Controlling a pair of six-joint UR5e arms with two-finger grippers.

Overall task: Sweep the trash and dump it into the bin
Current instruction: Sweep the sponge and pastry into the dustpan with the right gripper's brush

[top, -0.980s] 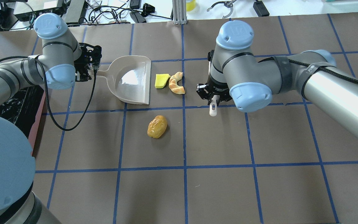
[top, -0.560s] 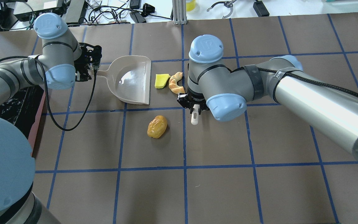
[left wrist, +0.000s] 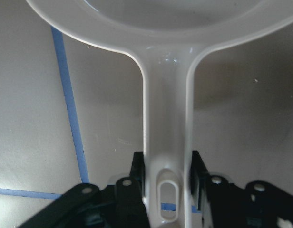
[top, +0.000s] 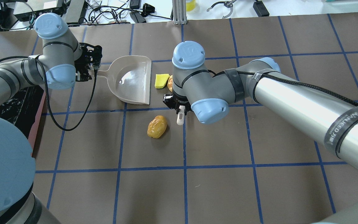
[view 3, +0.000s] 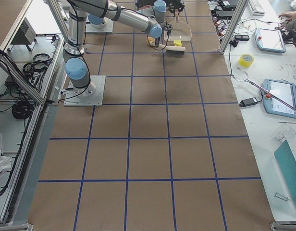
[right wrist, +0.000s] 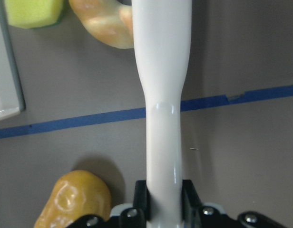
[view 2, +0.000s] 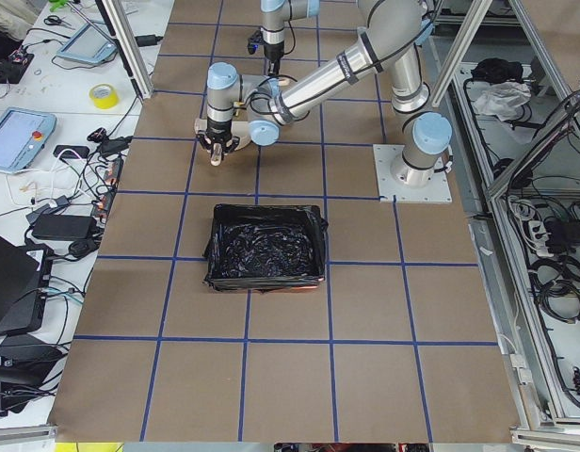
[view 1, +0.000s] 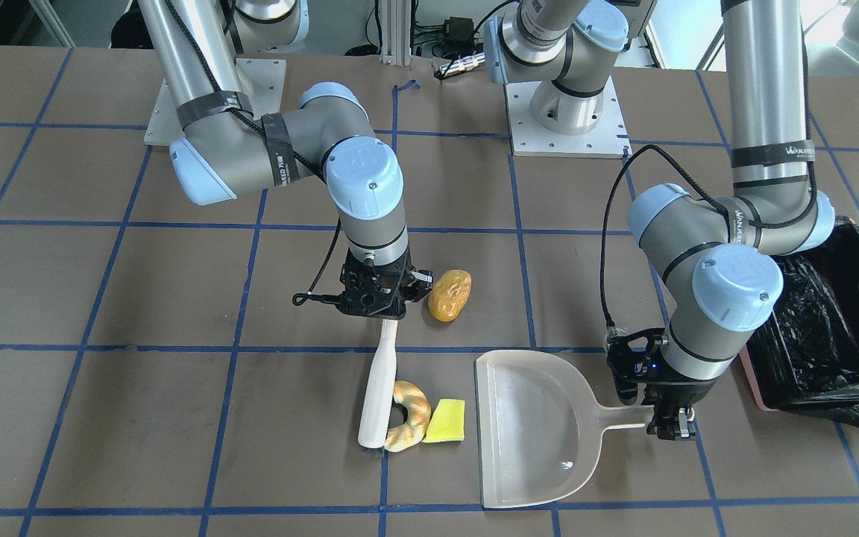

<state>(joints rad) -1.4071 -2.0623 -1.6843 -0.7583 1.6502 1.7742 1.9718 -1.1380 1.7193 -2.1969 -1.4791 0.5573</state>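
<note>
The right gripper (view 1: 387, 309) is clamped on the handle of the white brush (view 1: 379, 388), whose head touches the croissant (view 1: 408, 418) — the yellow-green wedge (view 1: 446, 421) lies just beside it, near the mouth of the dustpan (view 1: 526, 425). The left gripper (view 1: 669, 421) grips the dustpan's handle. The orange-brown lump (view 1: 450, 294) lies beside the right gripper, well apart from the bin (view 1: 817, 328).

Glossy plastic dustpan (view 1: 530, 429) — crinkly plastic-lined bin (view 1: 821, 350)

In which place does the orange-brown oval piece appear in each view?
Front-facing: orange-brown oval, centre.
Overhead: orange-brown oval, left of centre.
Exterior left: too small to tell.
Exterior right: too small to tell.
Left wrist: not in it.
Right wrist: orange-brown oval, bottom left.
Landmark: white brush handle beside it.
</note>
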